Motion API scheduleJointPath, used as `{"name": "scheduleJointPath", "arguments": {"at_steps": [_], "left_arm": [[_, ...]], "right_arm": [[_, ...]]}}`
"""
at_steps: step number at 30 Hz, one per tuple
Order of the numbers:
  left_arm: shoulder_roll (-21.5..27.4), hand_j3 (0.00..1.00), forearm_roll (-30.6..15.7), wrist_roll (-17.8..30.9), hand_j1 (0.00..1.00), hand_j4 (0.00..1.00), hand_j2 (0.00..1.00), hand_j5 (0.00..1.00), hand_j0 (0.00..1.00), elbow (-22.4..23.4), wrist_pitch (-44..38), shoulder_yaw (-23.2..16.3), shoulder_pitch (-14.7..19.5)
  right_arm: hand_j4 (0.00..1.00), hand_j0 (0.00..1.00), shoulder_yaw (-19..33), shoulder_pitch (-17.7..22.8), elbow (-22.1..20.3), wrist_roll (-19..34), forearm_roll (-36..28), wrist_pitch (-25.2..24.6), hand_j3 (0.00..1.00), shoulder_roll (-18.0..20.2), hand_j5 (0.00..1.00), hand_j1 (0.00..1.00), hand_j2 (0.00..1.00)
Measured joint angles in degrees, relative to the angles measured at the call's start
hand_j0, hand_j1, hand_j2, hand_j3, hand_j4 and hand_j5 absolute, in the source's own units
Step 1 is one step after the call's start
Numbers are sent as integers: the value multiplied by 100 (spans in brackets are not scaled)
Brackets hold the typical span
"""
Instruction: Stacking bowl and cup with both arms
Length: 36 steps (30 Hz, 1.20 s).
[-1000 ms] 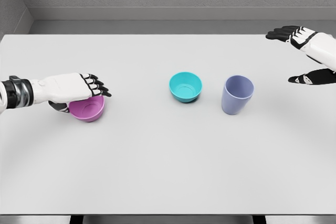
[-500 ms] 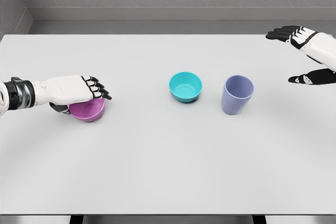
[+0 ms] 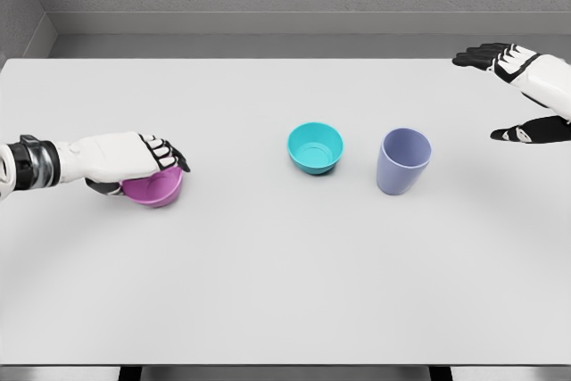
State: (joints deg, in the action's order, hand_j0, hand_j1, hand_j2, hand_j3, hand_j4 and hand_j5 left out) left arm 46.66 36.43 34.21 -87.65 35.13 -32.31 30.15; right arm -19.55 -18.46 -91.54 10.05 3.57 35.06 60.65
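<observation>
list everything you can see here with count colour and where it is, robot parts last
table: 1, white, fills most of the view
pink bowl: 1, pink-purple, left side of the table, tilted, under the left hand
teal bowl: 1, teal, near the table's middle, upright
cup: 1, lavender blue, upright, just right of the teal bowl, apart from it
wall: grey, behind the table
left hand: 1, white with black fingertips, curled over the pink bowl's rim, gripping it
right hand: 1, white with black fingertips, at the far right edge, fingers spread, holding nothing
</observation>
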Motion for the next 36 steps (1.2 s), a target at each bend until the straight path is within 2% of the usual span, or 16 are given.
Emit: {"name": "scheduleJointPath", "arguments": {"at_steps": [4,8,11,23,31,36], "left_arm": [[-55,29,-94,9,29,29,29,29,29,11,-2,24,9],[-142,19,-212,18,19,19,19,19,19,23,-6,69,88],[-363,19,-261,25,19,19,19,19,19,29,-10,179,97],[-1429,18,-246,31,18,18,18,18,18,82,-13,272,598],[-2155,18,-186,38,18,18,18,18,18,718,-11,191,1011],[-2621,18,124,38,18,18,18,18,18,1139,-12,159,1169]], "right_arm": [[100,100,8,-9,-5,0,0,0,100,0,100,100,100],[100,100,11,-9,2,0,0,0,100,0,100,100,100],[100,100,15,-9,3,0,0,0,100,0,100,100,100],[100,100,19,-9,2,0,0,0,100,0,100,100,100],[100,100,19,-9,0,0,0,0,100,0,100,100,100],[100,100,19,-9,-2,0,0,0,100,0,100,100,100]]}}
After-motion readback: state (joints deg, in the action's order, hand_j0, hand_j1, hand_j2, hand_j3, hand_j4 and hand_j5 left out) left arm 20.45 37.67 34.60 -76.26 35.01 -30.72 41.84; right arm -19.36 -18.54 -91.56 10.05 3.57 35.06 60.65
